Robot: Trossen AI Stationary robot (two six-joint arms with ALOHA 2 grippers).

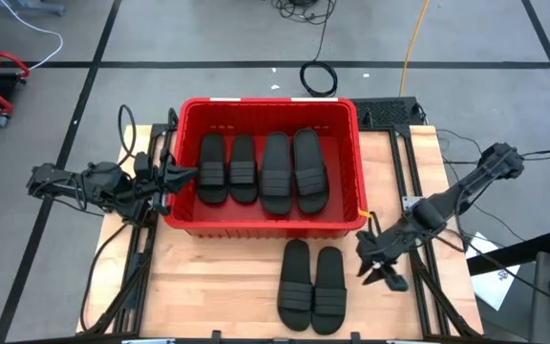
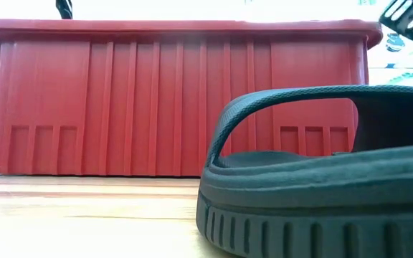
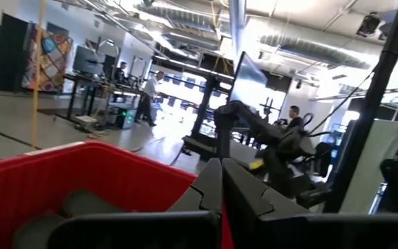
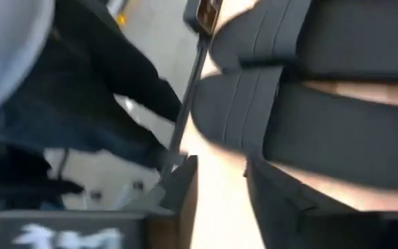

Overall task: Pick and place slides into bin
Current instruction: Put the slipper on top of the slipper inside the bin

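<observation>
High view: four slides in the bin (image 1: pixel 187 222), two slides (image 1: pixel 311 284) on the worktop (image 1: pixel 218 287). Right gripper (image 1: pixel 378 256) just beside them, fingers spread, empty; left gripper (image 1: pixel 173 175) clenched at bin's rim. Approach strap squarely, pinch mid-strap.

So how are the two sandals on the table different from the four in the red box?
The two slides on the table lie on bare wood, outside the bin; the four slides in the bin sit within its walls. The table pair lies near the right gripper; the binned ones near the left gripper. All are black with ribbed straps.
</observation>
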